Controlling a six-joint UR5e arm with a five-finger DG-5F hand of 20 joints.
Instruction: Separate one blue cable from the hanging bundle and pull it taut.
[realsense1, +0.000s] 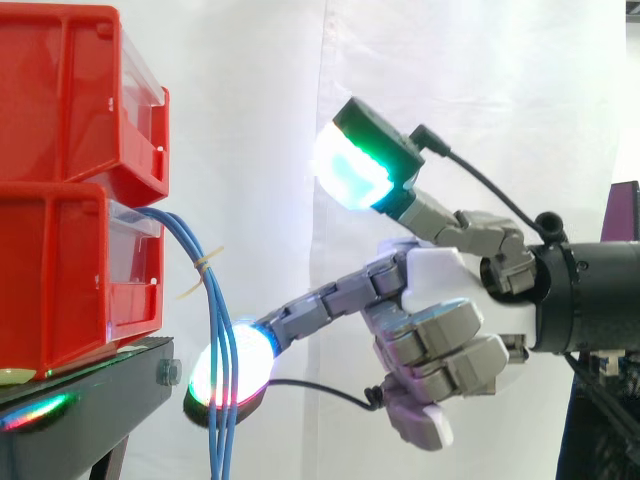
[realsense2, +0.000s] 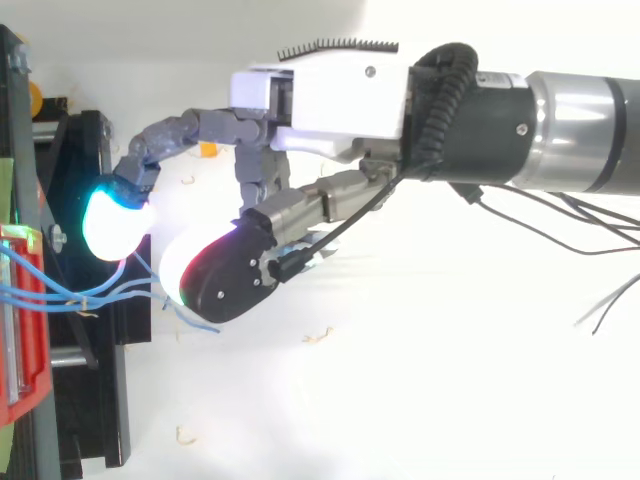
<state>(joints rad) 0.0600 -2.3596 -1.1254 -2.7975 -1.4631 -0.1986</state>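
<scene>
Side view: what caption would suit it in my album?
A robot hand reaches one of its fingers to the blue cables hanging from the lower red bin, thumb raised.

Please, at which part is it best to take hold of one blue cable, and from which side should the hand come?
Probably the free stretch below the yellow tie, where the blue cables hang straight and slightly apart. Above it they are bound together. Come from the open side facing the hand, since the red bins and black stand block the other side.
</scene>
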